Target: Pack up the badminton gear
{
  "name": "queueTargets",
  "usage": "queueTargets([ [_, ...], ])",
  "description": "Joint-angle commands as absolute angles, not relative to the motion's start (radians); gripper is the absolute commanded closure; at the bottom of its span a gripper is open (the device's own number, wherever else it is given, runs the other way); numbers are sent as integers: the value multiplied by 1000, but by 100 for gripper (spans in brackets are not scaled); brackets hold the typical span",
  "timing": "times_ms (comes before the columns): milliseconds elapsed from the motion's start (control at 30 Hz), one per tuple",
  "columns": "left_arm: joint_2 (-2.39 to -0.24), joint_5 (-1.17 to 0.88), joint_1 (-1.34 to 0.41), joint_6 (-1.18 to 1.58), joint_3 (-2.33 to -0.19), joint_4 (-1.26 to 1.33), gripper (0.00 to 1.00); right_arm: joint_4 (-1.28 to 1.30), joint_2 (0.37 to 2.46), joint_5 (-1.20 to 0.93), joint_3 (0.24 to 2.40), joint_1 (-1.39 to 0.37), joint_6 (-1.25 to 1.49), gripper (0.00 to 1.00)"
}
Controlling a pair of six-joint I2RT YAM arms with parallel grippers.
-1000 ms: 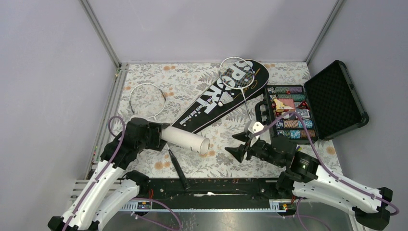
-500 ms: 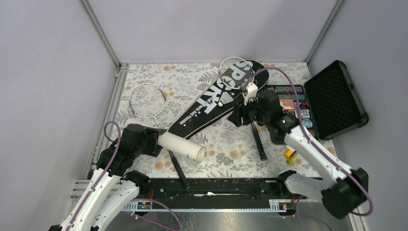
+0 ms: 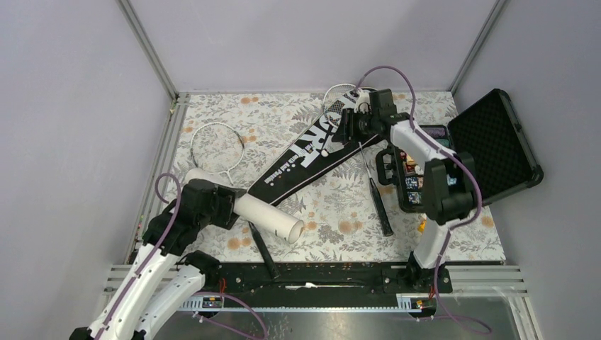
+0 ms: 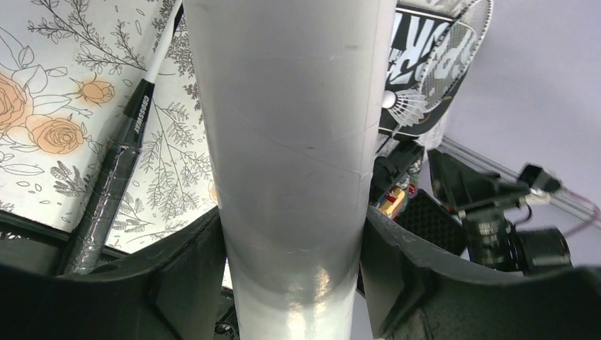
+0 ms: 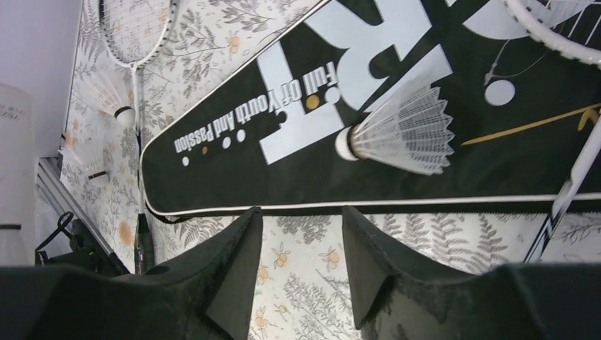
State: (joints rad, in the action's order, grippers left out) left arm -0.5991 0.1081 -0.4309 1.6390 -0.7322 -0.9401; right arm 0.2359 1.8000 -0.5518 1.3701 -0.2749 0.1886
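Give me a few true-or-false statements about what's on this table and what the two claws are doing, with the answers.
1. The left gripper holds the tube. True.
2. The shuttlecock sits inside the tube. False: it lies on the bag.
3. The case is shut. False: its lid stands open.
4. The right gripper has nothing between its jaws. True.

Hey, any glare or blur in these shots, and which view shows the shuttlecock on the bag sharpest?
Left wrist: the white tube fills the frame, soft sheen low down, nothing blown out. Right wrist: sharpest, the shuttlecock on the black bag shows distinct feathers. Top external: even light, faint shadows, shuttlecock just a speck.
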Motion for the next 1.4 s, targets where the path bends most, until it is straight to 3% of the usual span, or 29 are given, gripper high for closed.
queueTargets([
  [0, -528, 101, -431, 1668, -715, -888, 73, 352, 1929, -609, 1569, -249, 151, 45],
  [333, -608, 115, -433, 1628, -790, -885, 73, 522, 2167, -629, 1806, -233, 6, 37],
  [467, -644, 106, -432, 1625, -798, -899, 72, 556, 2203, -659, 1877, -234, -19, 43],
  [633, -615, 93, -433, 1650, -788, -902, 72, 454, 2150, -669, 1746, -234, 29, 48],
  [700, -599, 104, -432, 1650, -780, -908, 71, 450, 2141, -674, 1719, -233, 24, 55],
  [800, -576, 190, -431, 1622, -803, -960, 69, 456, 2124, -672, 1693, -233, 32, 84],
  [833, -572, 233, -431, 1612, -821, -986, 69, 460, 2110, -676, 1677, -233, 33, 89],
  [867, -569, 261, -431, 1606, -841, -1017, 69, 458, 2082, -678, 1651, -234, 34, 99],
  [900, -567, 279, -431, 1605, -859, -1042, 69, 450, 2055, -680, 1621, -233, 40, 100],
  [1133, -558, 272, -429, 1667, -905, -1074, 69, 237, 1749, -701, 1314, -234, 197, 100],
  [1367, -582, 297, -429, 1773, -887, -1086, 68, -184, 1262, -585, 767, -274, 393, 100],
])
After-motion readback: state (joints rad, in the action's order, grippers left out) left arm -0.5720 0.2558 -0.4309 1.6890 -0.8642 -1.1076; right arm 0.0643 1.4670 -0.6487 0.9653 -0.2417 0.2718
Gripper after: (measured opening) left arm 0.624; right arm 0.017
